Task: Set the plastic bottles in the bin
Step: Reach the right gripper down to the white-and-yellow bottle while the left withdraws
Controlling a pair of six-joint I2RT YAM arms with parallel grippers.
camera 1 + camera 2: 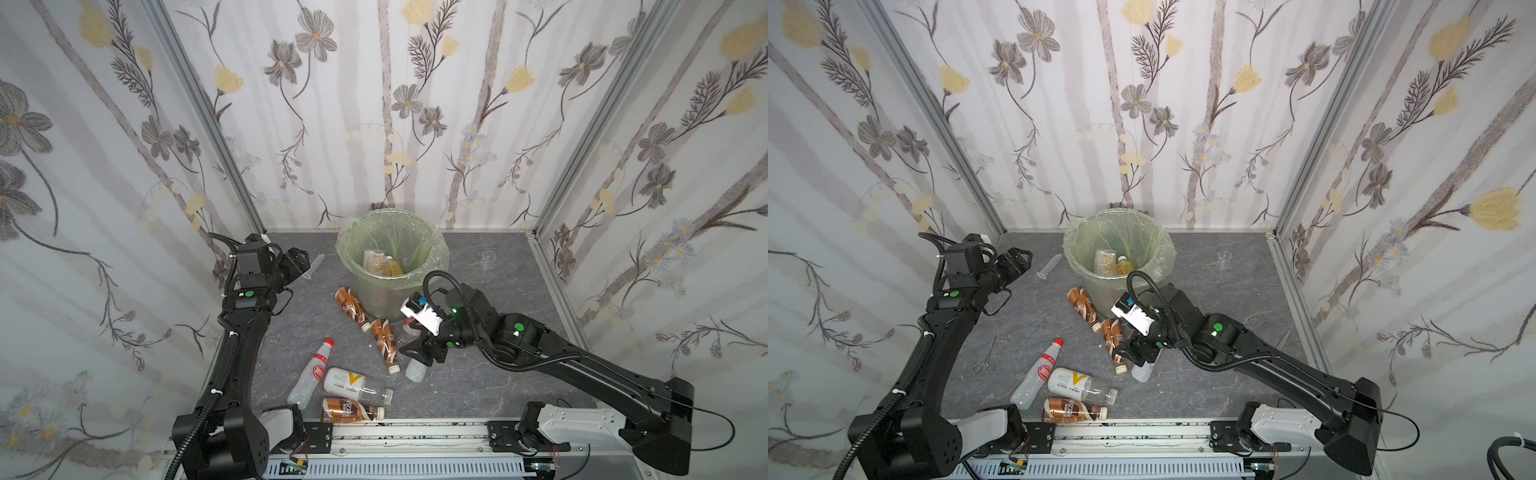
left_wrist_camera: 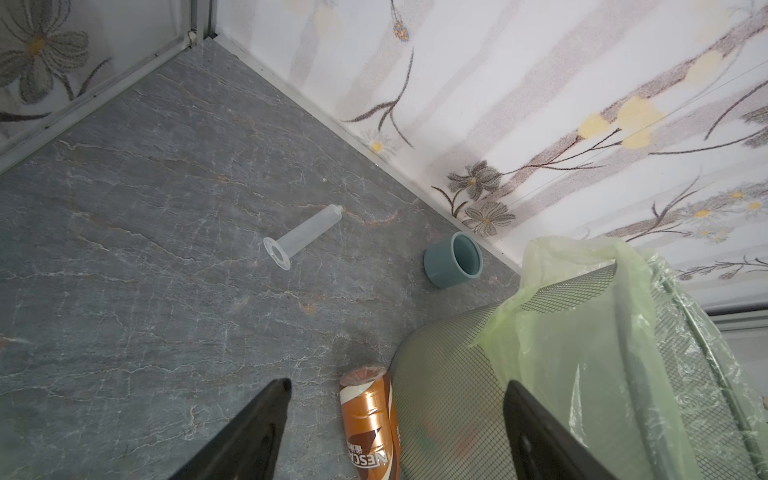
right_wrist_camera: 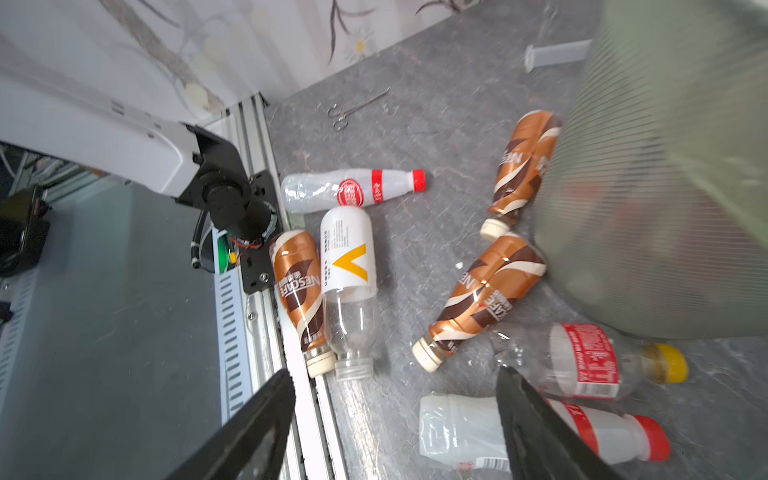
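Centrally, at the back of the grey surface (image 1: 478, 374): the bin (image 1: 353, 266), upright, lined with a pale green bag, several bottles (image 1: 382, 264) already inside. Lying before it: one copper-brown bottle (image 1: 351, 305) just beside the bin's wall, and a second brown bottle (image 1: 384, 343) near its cap. Nearer the front rail, bunched together: a red-capped milky bottle (image 1: 313, 372), a white-labelled clear bottle (image 1: 353, 384) and a third brown bottle (image 1: 349, 409). Right jaws apart, empty, over another milky bottle (image 3: 461, 432) beside a yellow-capped clear bottle (image 3: 582, 361). Left jaws apart, empty, raised left of the bin, near a clear syringe (image 2: 303, 235) and a grey-blue cup (image 2: 453, 266)
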